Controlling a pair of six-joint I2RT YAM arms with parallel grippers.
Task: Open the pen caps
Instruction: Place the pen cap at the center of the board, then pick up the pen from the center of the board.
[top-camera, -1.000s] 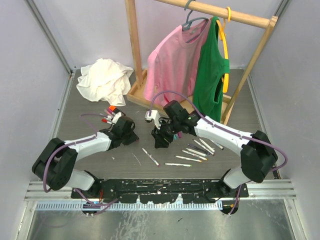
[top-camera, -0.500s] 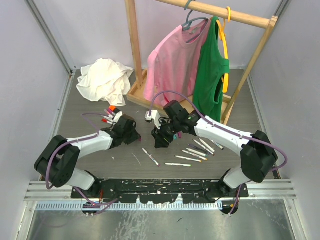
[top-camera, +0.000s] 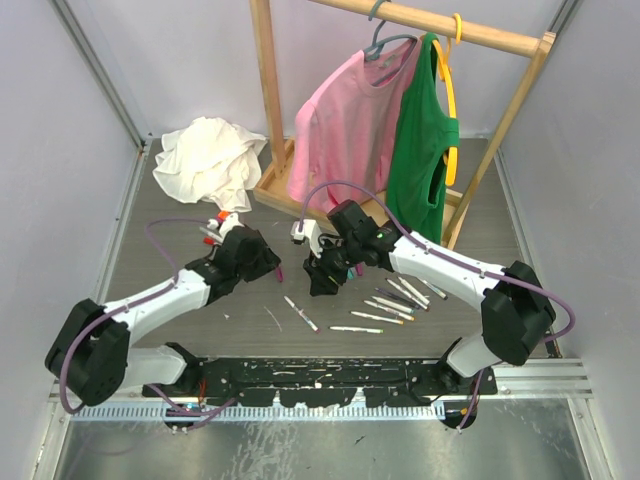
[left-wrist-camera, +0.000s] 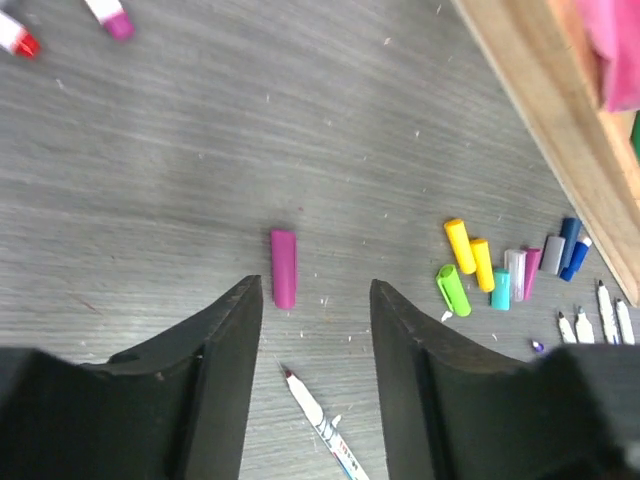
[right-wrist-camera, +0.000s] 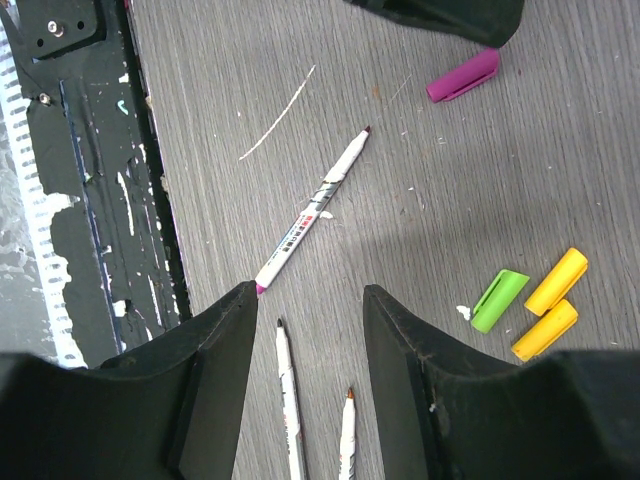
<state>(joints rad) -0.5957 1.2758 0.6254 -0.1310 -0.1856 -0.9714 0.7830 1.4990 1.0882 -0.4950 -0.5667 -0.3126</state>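
Observation:
My left gripper (left-wrist-camera: 315, 288) (top-camera: 268, 262) stands open over the table with nothing between its fingers. A magenta pen cap (left-wrist-camera: 284, 268) lies loose just beyond its left fingertip. An uncapped pen (left-wrist-camera: 320, 425) lies below the jaws. Several loose pen caps, among them yellow (left-wrist-camera: 460, 245), green (left-wrist-camera: 453, 290) and blue (left-wrist-camera: 570, 245), lie to the right. My right gripper (right-wrist-camera: 308, 292) (top-camera: 318, 283) is open and empty above two uncapped pens (right-wrist-camera: 290, 400). Another uncapped pen (right-wrist-camera: 310, 215) lies ahead of it. Two capped pens (left-wrist-camera: 20, 38) lie at the far left.
A wooden clothes rack base (top-camera: 275, 190) (left-wrist-camera: 540, 120) stands behind the grippers, with a pink shirt (top-camera: 345, 120) and a green shirt (top-camera: 420, 160) hanging over it. A crumpled white cloth (top-camera: 210, 160) lies at the back left. More uncapped pens (top-camera: 395, 300) lie right of centre.
My left gripper has opened and let go of the magenta cap, which now lies on the table. The left gripper has lifted slightly. The right arm has stayed still.

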